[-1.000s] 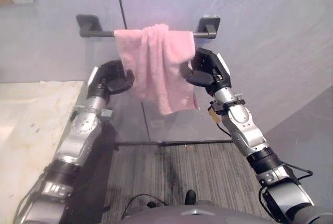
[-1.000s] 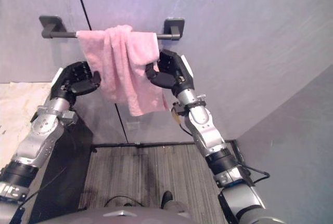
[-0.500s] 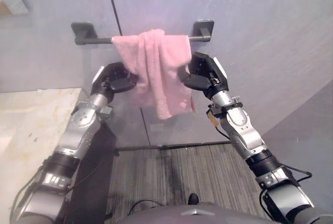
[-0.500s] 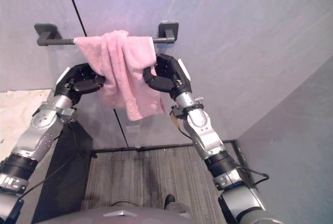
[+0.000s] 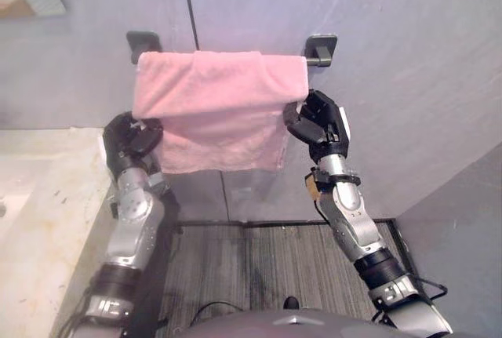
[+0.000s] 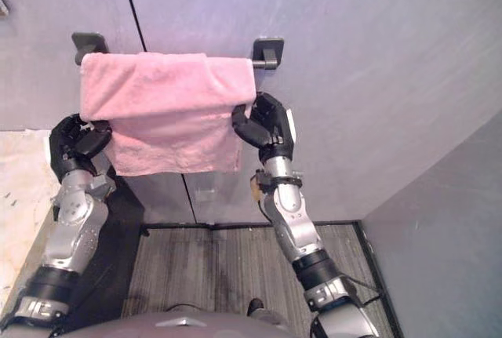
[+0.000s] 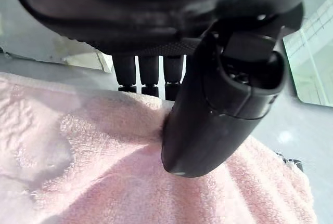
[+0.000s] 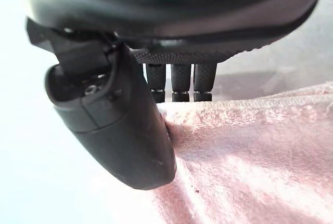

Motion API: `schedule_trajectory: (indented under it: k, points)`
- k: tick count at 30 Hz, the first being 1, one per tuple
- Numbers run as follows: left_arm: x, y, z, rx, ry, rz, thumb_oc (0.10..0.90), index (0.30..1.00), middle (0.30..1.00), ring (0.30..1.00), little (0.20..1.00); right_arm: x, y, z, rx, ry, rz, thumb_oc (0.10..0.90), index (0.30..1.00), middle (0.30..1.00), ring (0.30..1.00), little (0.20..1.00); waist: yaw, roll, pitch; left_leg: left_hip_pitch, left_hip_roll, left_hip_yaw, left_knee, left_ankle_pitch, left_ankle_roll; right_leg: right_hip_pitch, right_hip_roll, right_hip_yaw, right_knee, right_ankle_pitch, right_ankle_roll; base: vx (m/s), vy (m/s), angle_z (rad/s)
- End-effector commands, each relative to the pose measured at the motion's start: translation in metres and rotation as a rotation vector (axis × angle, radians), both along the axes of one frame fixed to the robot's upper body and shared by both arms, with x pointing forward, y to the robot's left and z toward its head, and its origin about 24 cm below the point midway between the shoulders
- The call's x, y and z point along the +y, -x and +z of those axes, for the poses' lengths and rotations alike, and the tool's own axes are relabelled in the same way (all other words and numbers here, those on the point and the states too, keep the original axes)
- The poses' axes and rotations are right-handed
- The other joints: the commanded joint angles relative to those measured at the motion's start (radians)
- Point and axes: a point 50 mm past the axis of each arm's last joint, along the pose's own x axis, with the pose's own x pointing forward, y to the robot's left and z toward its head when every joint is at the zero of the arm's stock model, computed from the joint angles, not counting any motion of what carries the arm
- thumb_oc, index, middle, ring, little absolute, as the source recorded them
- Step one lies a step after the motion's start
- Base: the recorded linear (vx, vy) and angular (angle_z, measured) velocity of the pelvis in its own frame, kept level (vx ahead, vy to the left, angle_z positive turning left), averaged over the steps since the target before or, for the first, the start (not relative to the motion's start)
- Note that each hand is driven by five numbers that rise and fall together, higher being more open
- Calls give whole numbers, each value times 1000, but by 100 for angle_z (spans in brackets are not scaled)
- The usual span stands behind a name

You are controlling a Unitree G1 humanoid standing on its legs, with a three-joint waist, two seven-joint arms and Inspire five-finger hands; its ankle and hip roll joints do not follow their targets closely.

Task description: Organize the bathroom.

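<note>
Both hands are clamped on the pink towel: the left hand pinches the towel's left edge, and the right hand pinches the right edge, thumb against fingers with cloth between (confirmed in each wrist view). The towel is draped over the dark towel bar, spread across nearly the bar's full width, against the grey wall.

For the spreading step, equal outward tension should be kept at both edges so the cloth is drawn flat along the bar. The two lower hems appear uneven; letting go and drawing the hands back is judged to be the remaining work. Both pinches should be released together, or the towel may slide sideways.

The wall panels are smooth and matt, split by a dark vertical seam. The towel is soft looped terry, folded double over the bar, with its upper right corner lying neat. The bar is a slim rod on two squared dark brackets.
</note>
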Motion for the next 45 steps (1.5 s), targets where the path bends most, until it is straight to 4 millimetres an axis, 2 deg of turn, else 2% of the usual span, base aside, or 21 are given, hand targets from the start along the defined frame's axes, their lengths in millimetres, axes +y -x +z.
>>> schedule_trajectory:
  k: [1,7,9,10,12,13,14,15,16,20,23,25,29,31,33,37,39,42,45]
  points:
    - [-1,-3,51,-272,-110,9,400,300,300,300,300,-31,19,-24,94,-107,-181,400,300,300,300,300,-44,31,-23,-33,-8,75,7,-19,4,1,-1,-2,59,-173,105,0,0,0]
    - [-6,-5,49,-265,-119,-32,400,300,300,300,300,-29,19,-27,111,-134,-216,400,300,300,300,300,-48,37,-24,-34,-12,79,6,-17,7,-2,1,5,58,-170,103,0,2,-1]
    - [-7,-8,48,-250,-133,-54,422,333,333,333,333,-26,17,-27,127,-152,-202,400,300,300,300,300,-50,41,-25,-35,-15,82,7,-17,8,-3,2,8,59,-171,102,-6,15,-5]
    - [-7,-8,47,-244,-141,-59,518,476,476,476,476,-24,16,-27,124,-151,-191,400,300,300,300,300,-51,42,-25,-35,-16,84,7,-17,9,-3,3,9,60,-171,102,-6,13,-4]
    - [-7,-10,46,-233,-145,-74,582,573,573,573,573,-22,16,-26,117,-136,-176,400,300,300,300,300,-51,45,-27,-35,-17,86,7,-16,9,-3,3,10,59,-172,101,-4,14,-6]
    - [-7,-9,45,-229,-144,-75,725,787,787,787,787,-21,16,-25,113,-133,-177,400,300,300,300,300,-51,46,-27,-35,-17,86,7,-16,9,-4,3,11,60,-172,101,-8,17,-6]
    - [-6,-9,44,-226,-144,-72,800,900,900,900,900,-21,16,-25,112,-134,-175,458,387,387,387,387,-51,47,-27,-35,-17,87,8,-16,10,-4,3,11,61,-172,101,-8,13,-4]
    - [-5,-9,43,-220,-144,-67,800,900,900,900,900,-21,16,-26,113,-129,-170,507,460,460,460,460,-51,48,-28,-35,-18,87,8,-16,10,-4,3,11,61,-173,101,-7,13,-3]
    - [-4,-9,40,-205,-134,-66,800,900,900,900,900,-20,16,-26,112,-115,-159,800,900,900,900,900,-51,48,-28,-34,-19,87,8,-17,10,-5,3,12,64,-175,101,0,0,0]
    - [-1,-7,27,-124,-125,-44,800,900,900,900,900,-21,16,-27,106,-52,-135,800,900,900,900,900,-48,46,-29,-36,-21,86,9,-18,11,-7,4,11,66,-176,101,-25,11,-4]
    - [1,-1,8,-32,-68,-11,800,900,900,900,900,-30,20,-33,121,-7,-164,800,900,900,900,900,-44,40,-25,-37,-22,81,10,-21,13,-5,4,6,68,-178,102,-52,-3,-7]
    - [-2,5,-13,70,-35,-22,800,900,900,900,900,-38,24,-42,169,4,-209,800,900,900,900,900,-43,35,-20,-39,-23,77,11,-21,14,-10,5,7,73,-178,103,-68,-5,-8]
    - [-4,13,-32,175,-11,-49,800,900,900,900,900,-49,31,-53,221,34,-269,800,900,900,900,900,-45,32,-15,-42,-23,77,12,-22,15,-12,5,9,73,-174,104,-65,1,-5]
    - [-3,26,-60,320,55,-61,800,900,900,900,900,-58,38,-67,299,76,-314,800,900,900,900,900,-47,28,-8,-45,-24,76,11,-22,16,-15,5,11,71,-169,107,-127,8,-3]
    - [-2,48,-91,441,121,-88,800,900,900,900,900,-70,49,-84,377,122,-354,800,900,900,900,900,-48,25,5,-48,-25,74,11,-23,18,-22,4,14,74,-164,108,-161,14,-9]
    - [0,71,-120,579,92,-109,800,900,900,900,900,-81,59,-102,467,183,-395,800,900,900,900,900,-48,23,16,-53,-27,71,10,-23,19,-28,3,17,76,-159,112,-138,22,-12]
    - [2,88,-140,629,193,-114,800,900,900,900,900,-87,68,-116,533,211,-390,800,900,900,900,900,-52,24,23,-56,-29,68,7,-22,22,-36,1,21,79,-156,116,-175,48,-1]
    - [7,106,-161,756,119,-153,800,900,900,900,900,-91,80,-140,657,136,-355,800,900,900,900,900,-58,26,29,-62,-33,68,3,-19,23,-47,-3,30,84,-149,123,-174,65,-3]
    - [12,136,-190,900,233,-117,800,900,900,900,900,-96,99,-164,785,150,-362,800,900,900,900,900,-70,29,39,-71,-36,62,-4,-18,24,-65,-11,33,96,-143,136,-147,73,-4]
